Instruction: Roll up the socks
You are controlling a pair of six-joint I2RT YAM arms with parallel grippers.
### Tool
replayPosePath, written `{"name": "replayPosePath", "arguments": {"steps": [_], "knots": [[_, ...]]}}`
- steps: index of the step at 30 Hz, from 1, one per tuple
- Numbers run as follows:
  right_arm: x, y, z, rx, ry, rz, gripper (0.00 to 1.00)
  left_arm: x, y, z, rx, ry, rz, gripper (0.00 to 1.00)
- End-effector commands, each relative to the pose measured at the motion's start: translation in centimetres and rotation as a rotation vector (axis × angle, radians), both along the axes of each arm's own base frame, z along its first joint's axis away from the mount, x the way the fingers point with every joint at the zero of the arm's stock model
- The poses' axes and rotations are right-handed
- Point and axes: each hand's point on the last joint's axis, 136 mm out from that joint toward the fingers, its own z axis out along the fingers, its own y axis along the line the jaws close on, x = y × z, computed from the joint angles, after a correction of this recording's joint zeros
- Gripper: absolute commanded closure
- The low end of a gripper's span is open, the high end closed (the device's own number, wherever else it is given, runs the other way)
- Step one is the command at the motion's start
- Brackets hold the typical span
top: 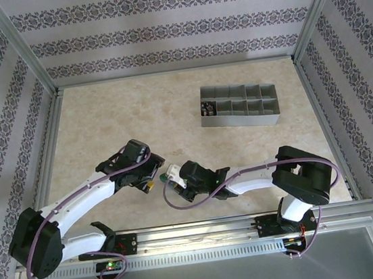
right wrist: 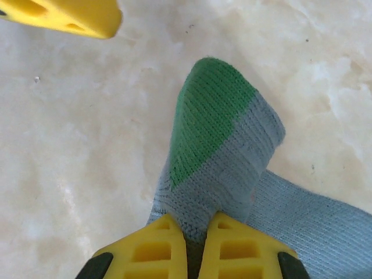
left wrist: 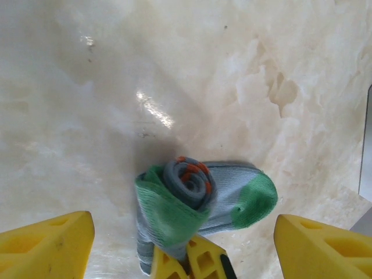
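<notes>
**One sock, rolled up and pinched**

The blue-grey sock (left wrist: 197,200) with the green heel is seen rolled up on the marble table (left wrist: 87,116). Its edge is clamped tight by the right gripper (right wrist: 200,224). The left gripper (left wrist: 183,226) is spread wide on either side, clear of the fabric.

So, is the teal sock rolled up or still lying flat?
Rolled, at least partly: the teal sock shows a spiral coil with orange at its centre; one stretch lies unrolled in the right wrist view.

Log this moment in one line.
left gripper: open | right gripper: shut on blue-teal sock | blue-teal sock: rolled coil, green heel showing, on table
</notes>
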Motion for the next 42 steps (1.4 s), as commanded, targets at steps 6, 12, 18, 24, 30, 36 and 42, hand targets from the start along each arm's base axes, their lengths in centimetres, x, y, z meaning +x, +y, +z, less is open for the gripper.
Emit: {"name": "replayPosePath", "arguments": {"steps": [6, 12, 18, 24, 30, 36, 42], "knots": [[-4.9, -7.9, -8.1, -0.151, 0.309, -0.141, 1.00, -0.1, -1.2, -0.1, -0.056, -0.036, -0.079, 0.31], [-4.7, -8.8, -9.0, -0.060, 0.393, -0.253, 1.00, 0.1, -3.8, -0.3, -0.092, -0.061, -0.174, 0.38], [-5.5, -10.5, -10.4, -0.024, 0.493, -0.343, 1.00, -0.3, -5.7, -1.5, -0.095, -0.048, -0.248, 0.42], [-5.5, -11.7, -10.9, -0.001, 0.519, -0.422, 1.00, 0.1, -7.2, -2.7, -0.068, -0.040, -0.314, 0.43], [-5.5, -12.4, -11.4, 0.017, 0.565, -0.450, 1.00, 0.2, -8.8, -4.5, -0.056, -0.020, -0.375, 0.43], [-5.7, -12.6, -12.1, 0.004, 0.596, -0.465, 1.00, -1.2, -10.7, -7.0, -0.047, 0.032, -0.478, 0.46], [-5.4, -12.4, -12.3, -0.020, 0.596, -0.463, 1.00, -3.8, -11.2, -8.6, -0.046, 0.112, -0.556, 0.87]]}}
